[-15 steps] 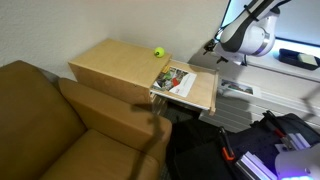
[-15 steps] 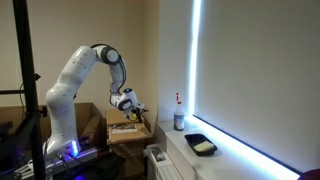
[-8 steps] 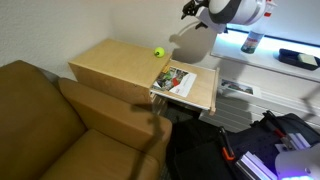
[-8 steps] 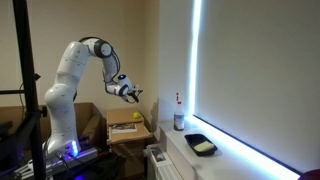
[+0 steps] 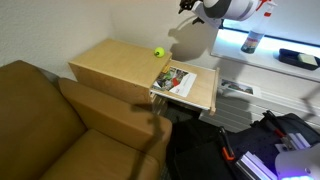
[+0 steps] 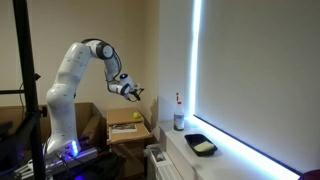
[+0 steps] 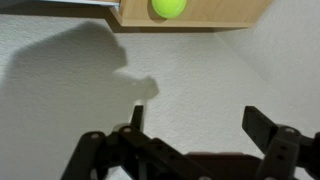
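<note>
On the light wooden surface (image 5: 108, 62) beside the couch (image 5: 45, 120) sits a ball (image 5: 158, 52), small, round and bright yellow-green, with a plain matte skin. It rests near the far edge of the surface, close to the white wall. In the wrist view the same ball (image 7: 168, 7) shows at the very top of the picture, partly cut off by the frame, against a narrow strip of the wooden surface (image 7: 215, 12). There is one ball, and nothing touches it. Just beside it, in the pulled-out drawer below the surface, lies one magazine (image 5: 176, 80) with a colourful cover, flat. The hand (image 5: 186, 6) hangs high in the air, well apart from the ball and close to the wall, where it throws a dark shadow. Its two fingers (image 7: 135, 112) stand spread to their full width with only bare wall between them, so the hand (image 7: 195, 122) has hold of nothing. In an exterior view the hand (image 6: 136, 93) juts from the raised white arm above the surface. On the window ledge stand one bottle (image 6: 179, 113) and one black tray (image 6: 201, 145).
</note>
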Controlling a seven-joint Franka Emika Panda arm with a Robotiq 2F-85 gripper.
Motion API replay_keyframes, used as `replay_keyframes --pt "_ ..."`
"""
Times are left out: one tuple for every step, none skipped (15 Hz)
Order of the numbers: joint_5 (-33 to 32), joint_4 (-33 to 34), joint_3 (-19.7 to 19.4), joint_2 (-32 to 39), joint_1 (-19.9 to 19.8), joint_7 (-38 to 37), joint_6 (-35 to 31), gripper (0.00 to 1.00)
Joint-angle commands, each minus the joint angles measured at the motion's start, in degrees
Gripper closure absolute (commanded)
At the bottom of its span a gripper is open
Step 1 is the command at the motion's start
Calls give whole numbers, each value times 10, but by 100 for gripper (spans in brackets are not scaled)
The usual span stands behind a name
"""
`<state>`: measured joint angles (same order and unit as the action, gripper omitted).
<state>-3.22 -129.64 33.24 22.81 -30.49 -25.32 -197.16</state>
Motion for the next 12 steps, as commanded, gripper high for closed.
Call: replay_keyframes --pt "15 15 -69 21 67 35 39 0" --pt "14 10 -94 22 95 42 51 0" --pt "6 6 -110 28 113 51 57 0" --pt "-22 49 -110 88 105 69 73 0" --pt "-23 64 -140 100 144 79 85 0" --pt "-2 83 -152 116 170 119 98 0" --pt "0 102 -200 125 218 143 94 0" --pt "7 120 -240 136 261 159 76 0" --pt "19 71 -180 110 198 142 74 0" --pt "27 86 -197 122 220 145 73 0" --pt "31 87 -194 125 221 144 73 0" --pt "32 86 -191 124 219 144 73 0"
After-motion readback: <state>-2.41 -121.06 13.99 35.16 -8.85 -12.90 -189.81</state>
